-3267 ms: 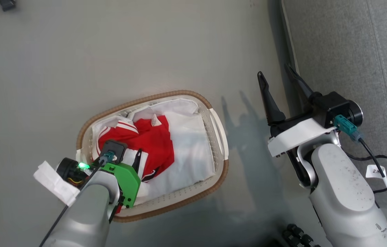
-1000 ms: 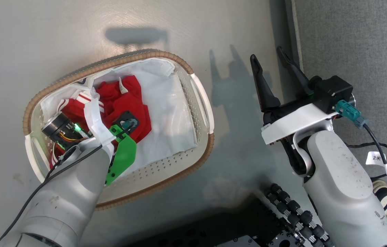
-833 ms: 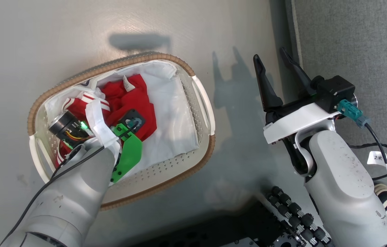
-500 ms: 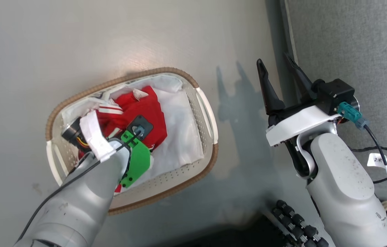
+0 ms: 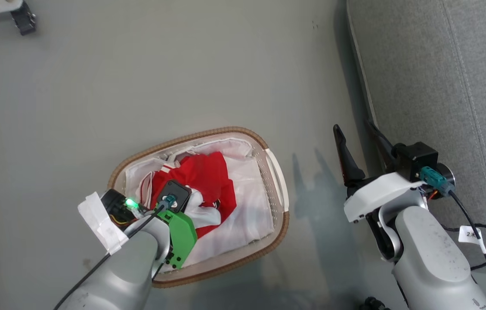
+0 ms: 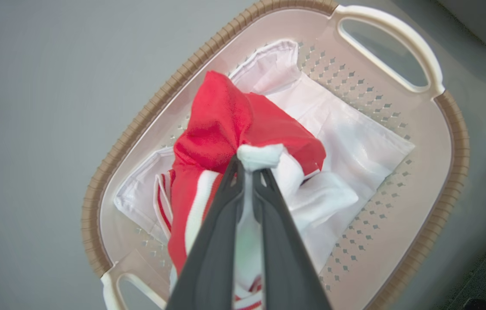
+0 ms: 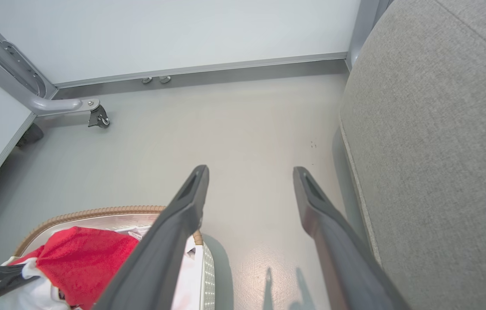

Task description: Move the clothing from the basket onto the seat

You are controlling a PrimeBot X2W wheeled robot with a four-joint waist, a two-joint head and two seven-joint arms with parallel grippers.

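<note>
Your left claw [image 6: 248, 170] is pinched narrow on a white fold of the red clothes [image 6: 225, 125], which are bunched in the basket [image 6: 453, 142] on the floor [image 5: 139, 64], left of the seat [image 5: 441, 86]. Your right claw [image 7: 251, 171] is spread wide and holds nothing. The pinch is small, so the clothes could slip out as you lift. I cannot tell if the white liner [image 6: 363, 142] is caught too; if it is, it may drag out or tip the basket

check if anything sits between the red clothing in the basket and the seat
The left end effector is shut on the clothing in the basket. Between the basket and the seat lies the floor, but the open right end effector and its arm hang over that gap, beside the seat's edge.
</note>
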